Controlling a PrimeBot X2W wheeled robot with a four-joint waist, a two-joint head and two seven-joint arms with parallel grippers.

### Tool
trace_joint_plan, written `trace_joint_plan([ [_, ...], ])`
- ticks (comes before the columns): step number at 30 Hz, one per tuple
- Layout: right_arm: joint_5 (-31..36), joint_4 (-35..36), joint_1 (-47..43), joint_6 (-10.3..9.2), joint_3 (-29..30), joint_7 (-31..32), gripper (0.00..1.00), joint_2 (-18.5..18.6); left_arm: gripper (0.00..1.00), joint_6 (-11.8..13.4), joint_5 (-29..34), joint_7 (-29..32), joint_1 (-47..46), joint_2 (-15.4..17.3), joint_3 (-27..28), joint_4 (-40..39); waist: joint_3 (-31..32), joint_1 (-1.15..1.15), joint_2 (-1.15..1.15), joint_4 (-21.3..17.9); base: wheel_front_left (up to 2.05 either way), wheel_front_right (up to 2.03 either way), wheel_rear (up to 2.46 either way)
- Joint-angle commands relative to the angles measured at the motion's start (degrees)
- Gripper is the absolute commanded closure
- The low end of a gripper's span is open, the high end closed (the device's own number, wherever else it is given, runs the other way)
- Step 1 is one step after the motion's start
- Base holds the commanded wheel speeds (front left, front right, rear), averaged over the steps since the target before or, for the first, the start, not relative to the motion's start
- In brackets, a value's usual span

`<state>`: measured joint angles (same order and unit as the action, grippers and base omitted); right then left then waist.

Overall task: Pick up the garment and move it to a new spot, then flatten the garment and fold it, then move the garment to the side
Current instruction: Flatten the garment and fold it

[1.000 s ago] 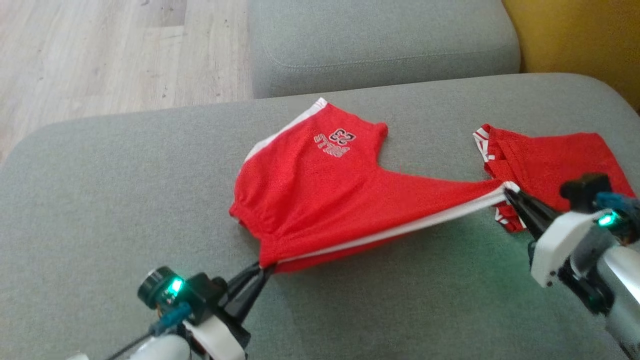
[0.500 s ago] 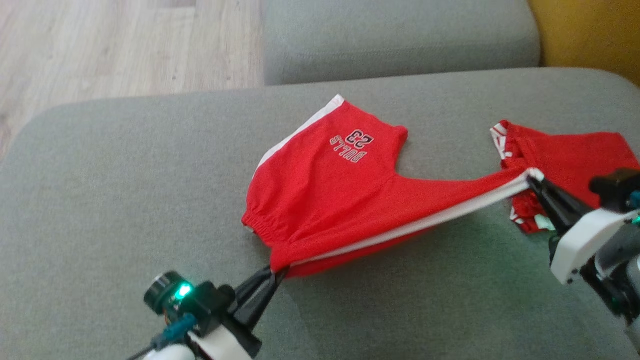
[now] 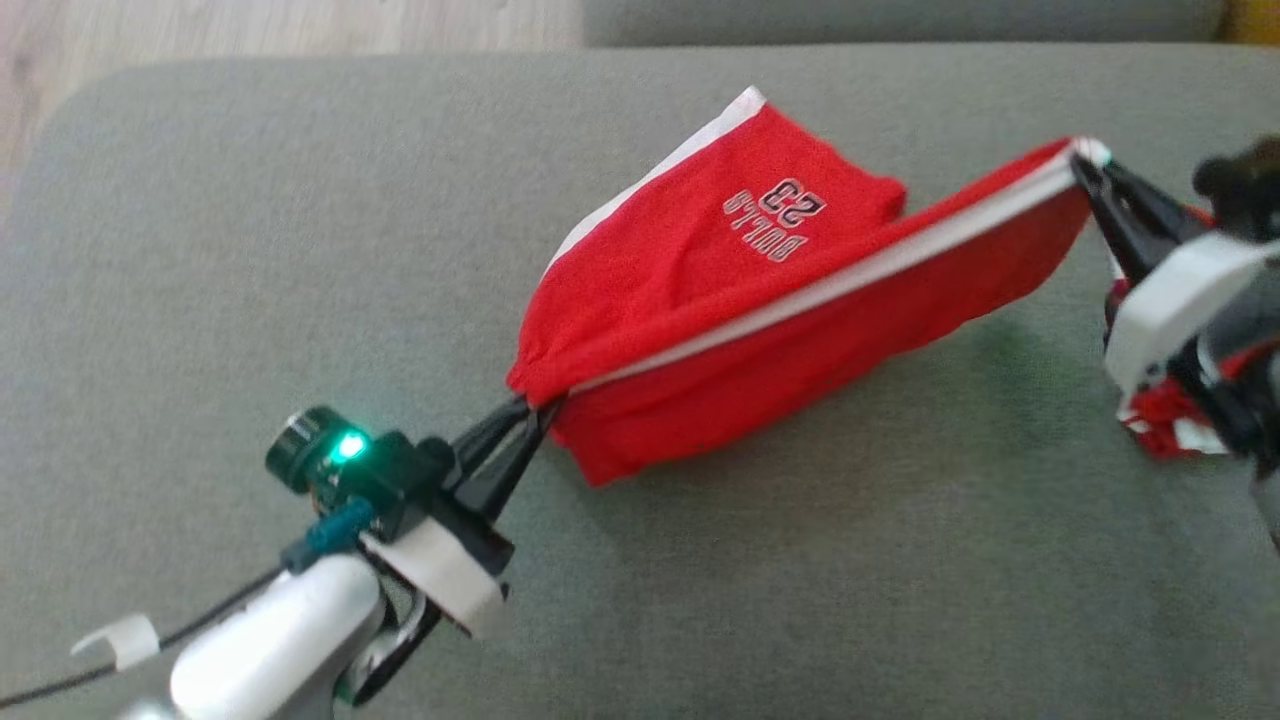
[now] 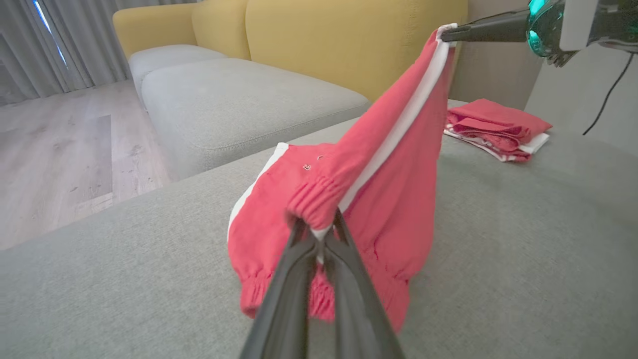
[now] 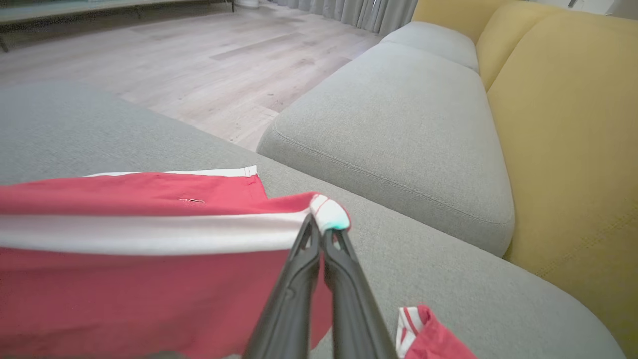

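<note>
Strung up between both hands, red shorts (image 3: pixel 700 300): left hand (image 3: pixel 533 411) pinching the waistband corner, right hand (image 3: pixel 1085 166) pinching the hem corner, white side stripe (image 3: pixel 800 290) running hand to hand, other leg resting on the grey sofa cushion (image 3: pixel 800 580).

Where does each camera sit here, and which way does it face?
Head: high up, looking down on the grey cushion; left gripper and right gripper pinch the red shorts.
Left wrist: along its own fingers, toward the right gripper.
Right wrist: along its fingers, toward the wooden floor.
Shared: both wrist views catch the yellow sofa back.
</note>
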<state>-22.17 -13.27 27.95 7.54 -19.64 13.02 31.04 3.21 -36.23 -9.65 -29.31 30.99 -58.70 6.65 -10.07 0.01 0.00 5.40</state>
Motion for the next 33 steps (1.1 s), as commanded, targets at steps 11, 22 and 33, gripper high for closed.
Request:
trace_joint_plan([
  [11, 0.6, -10.8, 20.7, -0.05, -13.4, 1.2, 1.0, -0.3, 1.0, -2.9, -0.4, -2.0, -10.4, -1.9, 5.4, 6.6, -9.3, -0.01, 0.0, 6.9, 0.0, 0.0, 0.0],
  [22, -0.9, -21.6, 32.4, -0.05, -22.5, -0.9, 1.0, -0.3, 1.0, -6.1, -0.1, -3.2, -16.0, -6.4, 5.0, 14.7, -14.4, -0.01, 0.0, 10.1, 0.0, 0.0, 0.0],
  [33, -4.0, -29.1, 38.0, -0.05, -28.8, -4.7, 0.0, -0.4, 0.95, -8.3, -0.3, -4.0, -19.1, -10.0, 3.8, 21.4, -16.7, -0.01, 0.0, 11.8, 0.0, 0.0, 0.0],
])
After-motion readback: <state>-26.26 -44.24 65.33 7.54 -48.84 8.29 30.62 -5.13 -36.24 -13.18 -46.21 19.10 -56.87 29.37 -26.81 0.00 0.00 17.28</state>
